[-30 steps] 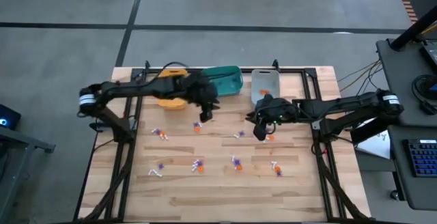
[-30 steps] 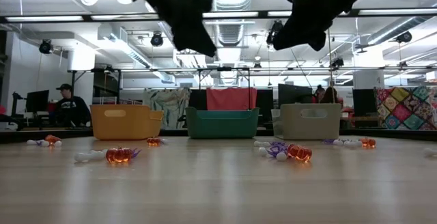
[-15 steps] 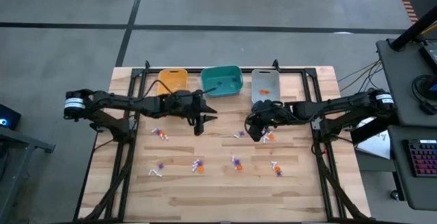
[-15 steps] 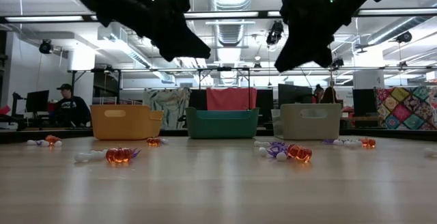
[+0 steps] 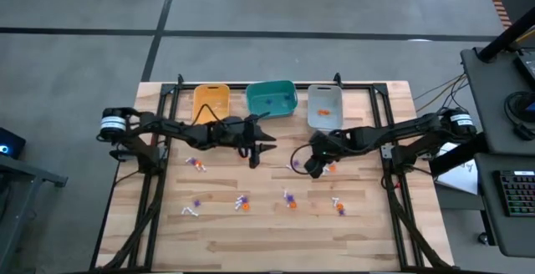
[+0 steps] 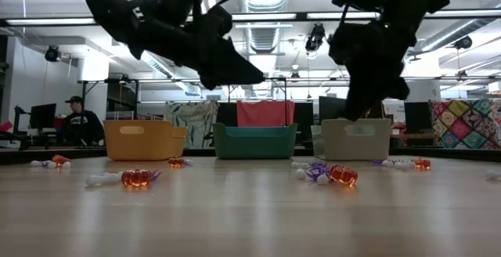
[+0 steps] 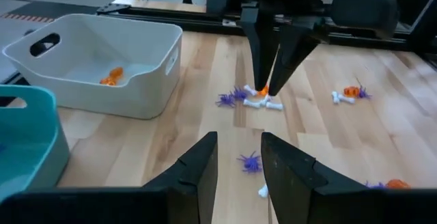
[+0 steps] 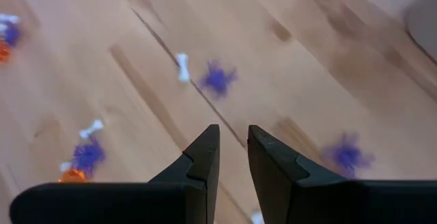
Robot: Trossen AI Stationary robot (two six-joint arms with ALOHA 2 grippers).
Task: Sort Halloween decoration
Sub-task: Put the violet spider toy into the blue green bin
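Above the table's middle, trinkets point(image 5: 288, 199) are seen scattered; the high and left wrist views reveal orange ones inside the grey bin point(image 7: 147, 80). Left gripper point(image 5: 257, 149), moved rightward since, and right gripper point(image 5: 311, 167) are slightly parted, empty.

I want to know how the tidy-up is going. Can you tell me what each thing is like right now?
Left tool: open, empty, above the table.
Right tool: narrow gap, empty, above the table.
Yellow bin: upright; contents unclear.
Teal bin: upright; purple trinkets inside.
Grey bin: upright, orange trinkets inside.
Loose trinkets: scattered on the table, unsorted.
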